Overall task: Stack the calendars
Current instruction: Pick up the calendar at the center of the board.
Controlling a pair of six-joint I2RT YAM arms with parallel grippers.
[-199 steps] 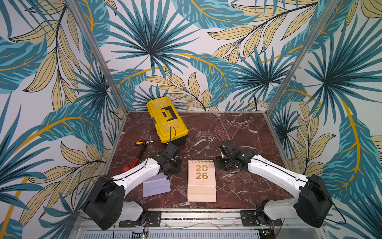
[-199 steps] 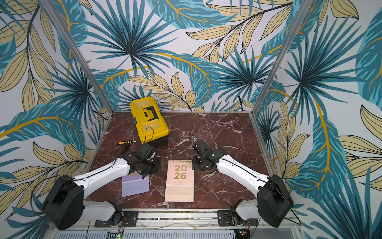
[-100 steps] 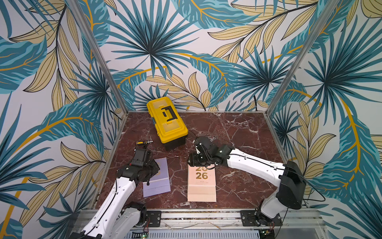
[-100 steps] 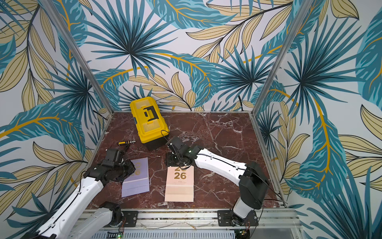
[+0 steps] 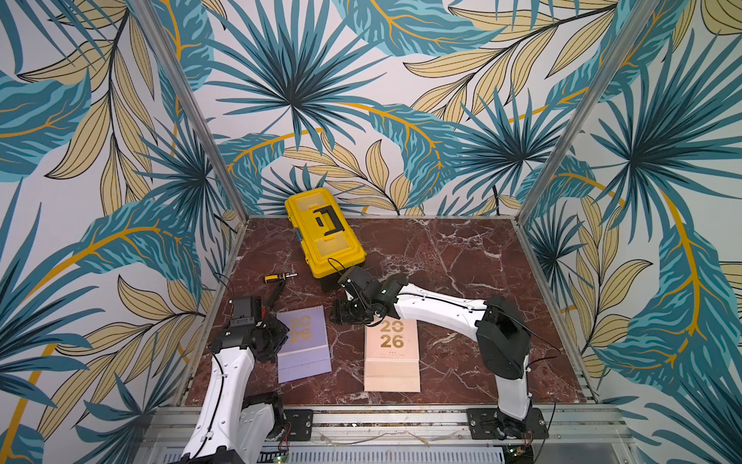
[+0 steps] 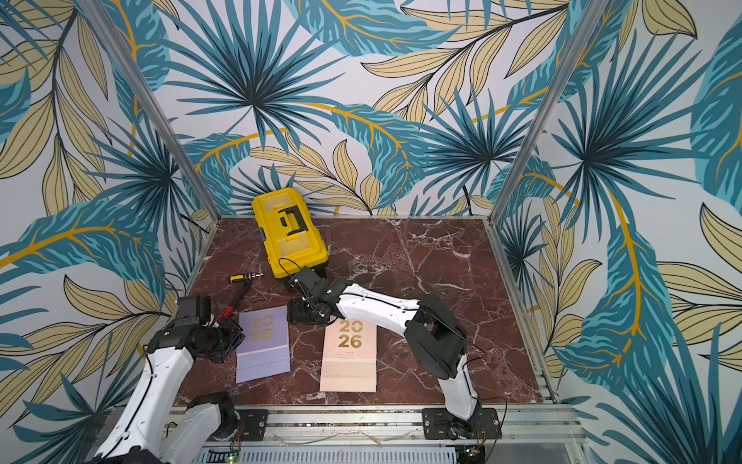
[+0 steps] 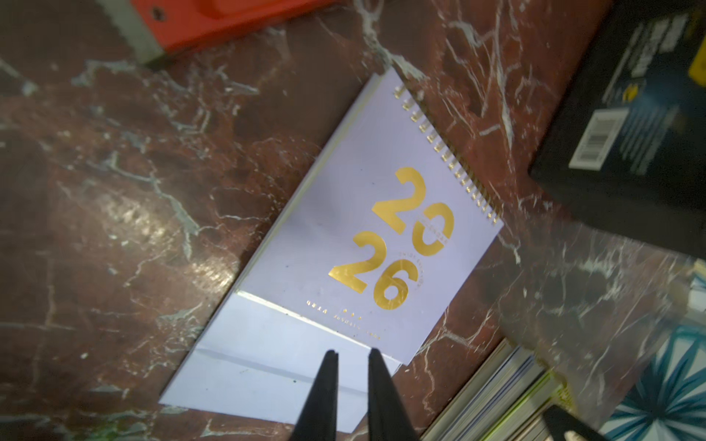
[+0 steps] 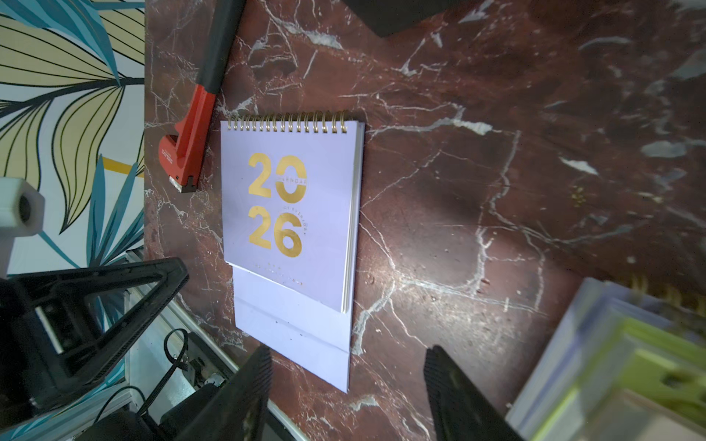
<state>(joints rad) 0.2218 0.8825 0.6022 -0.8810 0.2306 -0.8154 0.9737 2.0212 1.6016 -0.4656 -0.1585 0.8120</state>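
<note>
Now the lilac calendar [image 5: 303, 343] lies flat on the worktop [image 5: 461, 261], apart from and left of the peach-topped stack [image 5: 391, 353]. It's the only loose one I see. Left jaws are at its edge, nearly shut and empty; contact unclear. Right arm [image 5: 437, 309] has swung off the stack's far side into the gap between the two, jaws wide open and empty. I read that as placement done, lilac pickup next. Red pipe wrench [image 8: 191, 133] sits just beside the spiral.

Holds left gripper [image 7: 352, 355] closed, empty; right gripper [image 8: 349, 353] wide apart, empty. Stretches right arm [image 5: 437, 311] low and leftward; bends left arm [image 5: 229, 373] upright.
</note>
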